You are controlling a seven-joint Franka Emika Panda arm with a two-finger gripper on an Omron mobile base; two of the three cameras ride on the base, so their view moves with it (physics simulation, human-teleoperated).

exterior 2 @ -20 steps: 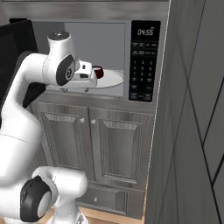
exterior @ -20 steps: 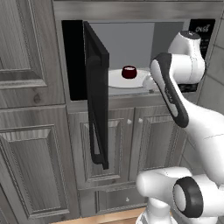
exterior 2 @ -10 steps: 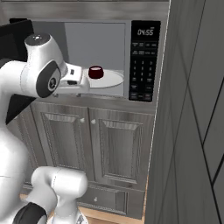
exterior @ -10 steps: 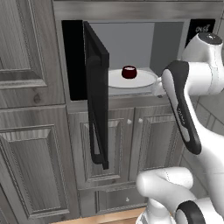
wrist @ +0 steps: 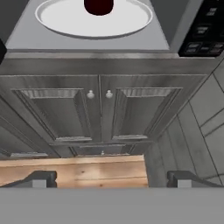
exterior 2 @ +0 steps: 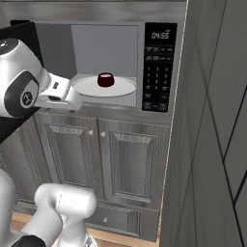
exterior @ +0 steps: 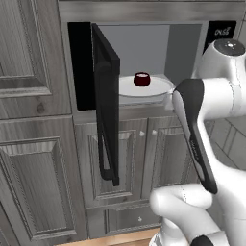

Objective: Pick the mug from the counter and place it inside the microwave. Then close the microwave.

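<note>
The maroon mug [exterior: 141, 79] [exterior 2: 105, 79] stands upright on the white turntable [exterior: 158, 89] [exterior 2: 126, 88] inside the microwave [exterior 2: 157, 67]. The black glass door [exterior: 106, 96] hangs wide open to the left, its long handle facing outward. My gripper [wrist: 112, 179] is open and holds nothing; its fingertips [wrist: 41, 177] stand far apart. It is drawn back out of the cavity, in front of and below the opening. In the hand view the mug [wrist: 99, 6] sits at the top edge, on the turntable [wrist: 65, 19]. The counter is out of view.
Grey double cabinet doors [wrist: 100, 113] with small knobs sit under the microwave, above a wooden floor [wrist: 74, 170]. A tall grey panel [exterior 2: 212, 120] closes off the right side. More grey cabinets [exterior: 33, 120] stand left of the open door.
The arm has pulled back out of the microwave and swung away, leaving the mug standing on the turntable. The door has not moved.
</note>
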